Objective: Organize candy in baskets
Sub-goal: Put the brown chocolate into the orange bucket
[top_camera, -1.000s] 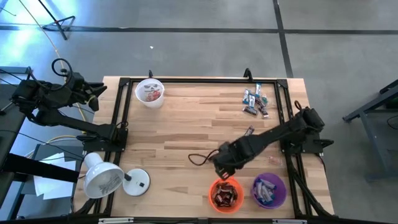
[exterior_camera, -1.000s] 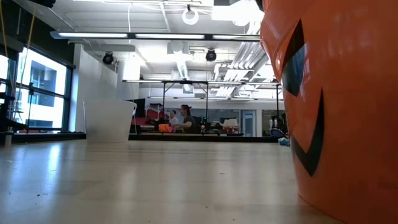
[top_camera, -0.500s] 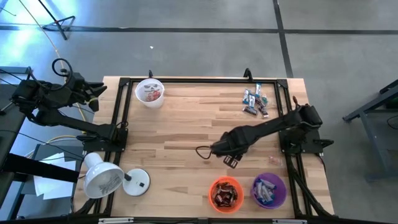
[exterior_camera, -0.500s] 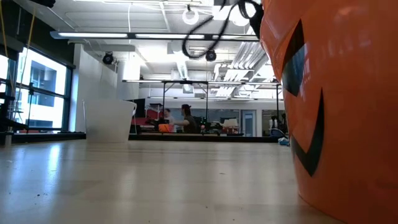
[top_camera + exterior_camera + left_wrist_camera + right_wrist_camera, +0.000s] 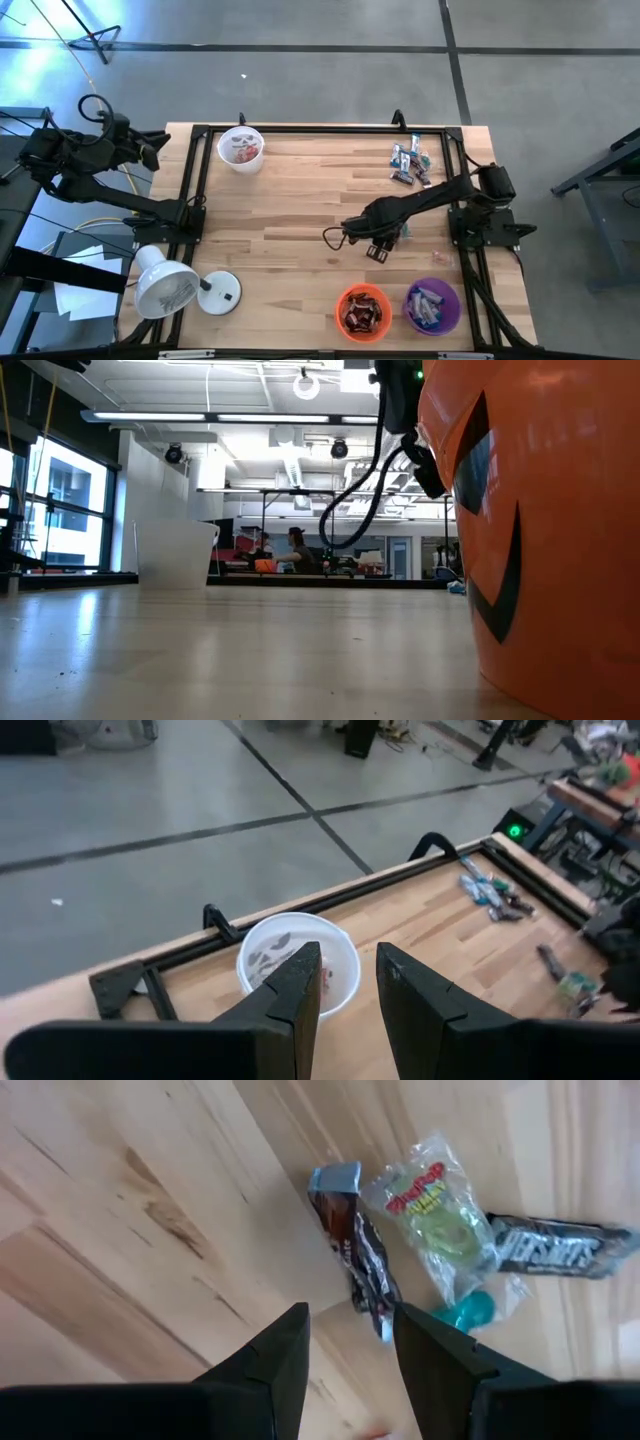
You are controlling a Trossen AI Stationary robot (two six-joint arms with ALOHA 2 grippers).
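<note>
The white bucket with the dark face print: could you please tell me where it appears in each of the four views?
High view: white bucket at the table's far-left corner, beside the black frame rail.
Low view: white bucket left of centre, far across the tabletop.
Left wrist view: white bucket just beyond the left claw, against the same rail.
Right wrist view: not in it.
Shared landmark: the black frame rail.

Loose candy at table's far right; white, orange, purple baskets part-filled.
</note>
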